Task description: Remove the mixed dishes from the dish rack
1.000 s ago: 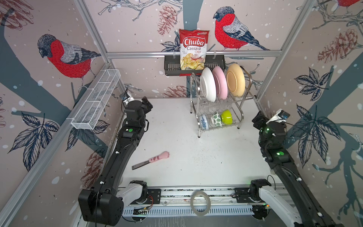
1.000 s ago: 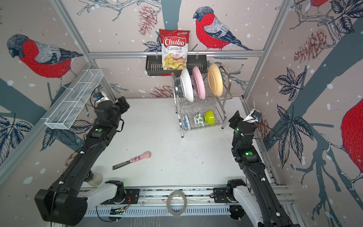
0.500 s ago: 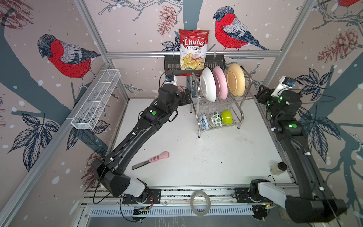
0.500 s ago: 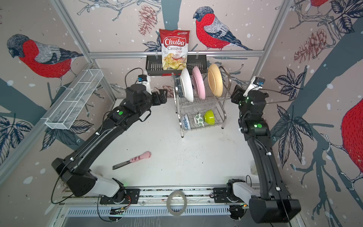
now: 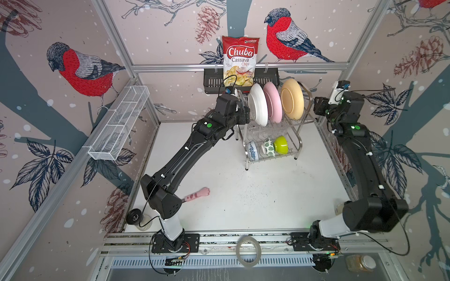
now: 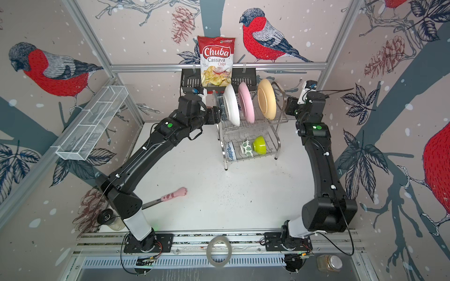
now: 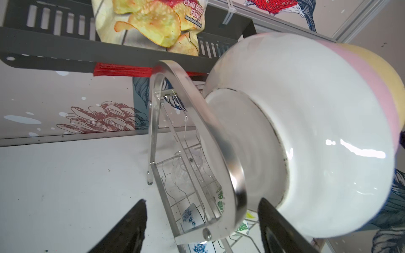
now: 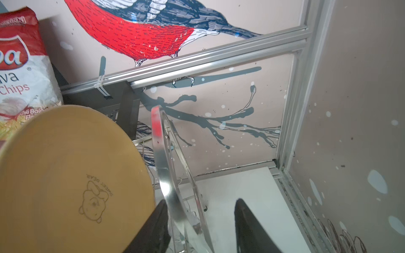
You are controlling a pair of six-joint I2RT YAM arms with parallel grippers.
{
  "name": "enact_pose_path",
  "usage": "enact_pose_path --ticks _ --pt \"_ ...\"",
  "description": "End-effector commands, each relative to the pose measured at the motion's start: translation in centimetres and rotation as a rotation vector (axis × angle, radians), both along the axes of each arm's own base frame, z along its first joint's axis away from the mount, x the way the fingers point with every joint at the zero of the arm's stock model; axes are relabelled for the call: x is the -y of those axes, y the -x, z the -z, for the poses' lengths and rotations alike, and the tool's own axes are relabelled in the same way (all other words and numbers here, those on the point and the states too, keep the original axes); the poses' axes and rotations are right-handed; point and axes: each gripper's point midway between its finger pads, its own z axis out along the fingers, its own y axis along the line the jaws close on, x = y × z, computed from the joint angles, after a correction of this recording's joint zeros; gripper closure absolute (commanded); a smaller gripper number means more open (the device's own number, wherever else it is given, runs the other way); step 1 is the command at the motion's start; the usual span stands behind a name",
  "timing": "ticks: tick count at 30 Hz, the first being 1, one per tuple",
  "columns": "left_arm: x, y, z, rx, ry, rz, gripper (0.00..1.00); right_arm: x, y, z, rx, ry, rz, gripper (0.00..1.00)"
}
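While both arms reach to the rack (image 5: 292,121) in both top views, the left fingers (image 6: 215,114) sit at its left end, just beside the white plate (image 5: 258,104), and the right fingers (image 6: 289,107) at its right end, near the tan plate (image 5: 292,98); a pink plate (image 5: 274,102) stands between those two on the rack's upper tier, and three bowls (image 5: 267,147) lie on its lower tier. From the left wrist, the left fingers stand open with the left handle (image 7: 219,142) between them. From the right wrist, the right fingers stand apart around the right handle (image 8: 163,164), not clamped on it.
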Motion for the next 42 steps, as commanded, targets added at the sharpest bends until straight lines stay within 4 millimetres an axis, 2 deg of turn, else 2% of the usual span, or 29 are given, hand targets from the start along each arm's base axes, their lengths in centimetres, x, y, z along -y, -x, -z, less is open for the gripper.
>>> enact_pose_path --ticks 1,9,17,27,34,36,42 --pt "0.2 0.2 0.2 -0.012 -0.023 0.018 0.24 -0.9 -1.0 0.4 -0.010 0.021 -0.065 0.51" --pt "0.7 -0.7 -0.1 -0.002 -0.041 0.016 0.38 -1.8 -2.6 1.3 -0.024 0.023 -0.120 0.51" --pt "1.7 -1.3 -0.2 -0.008 -0.031 0.038 0.59 -2.1 -3.1 1.5 -0.030 0.047 -0.143 0.54" --pt "0.9 -1.5 -0.7 0.005 -0.046 0.000 0.78 -3.0 -3.2 1.9 -0.038 0.057 -0.167 0.77" --pt "0.1 -1.5 -1.2 0.021 -0.062 -0.025 0.85 -5.8 -2.3 1.7 -0.043 0.095 -0.199 0.95" --pt "-0.2 -1.4 -1.5 0.026 -0.064 -0.035 0.89 -6.7 -1.8 1.6 -0.045 0.109 -0.201 0.96" --pt "-2.2 -1.6 -2.1 0.028 -0.058 -0.079 0.94 -9.2 -0.4 1.9 -0.060 0.128 -0.227 0.99"
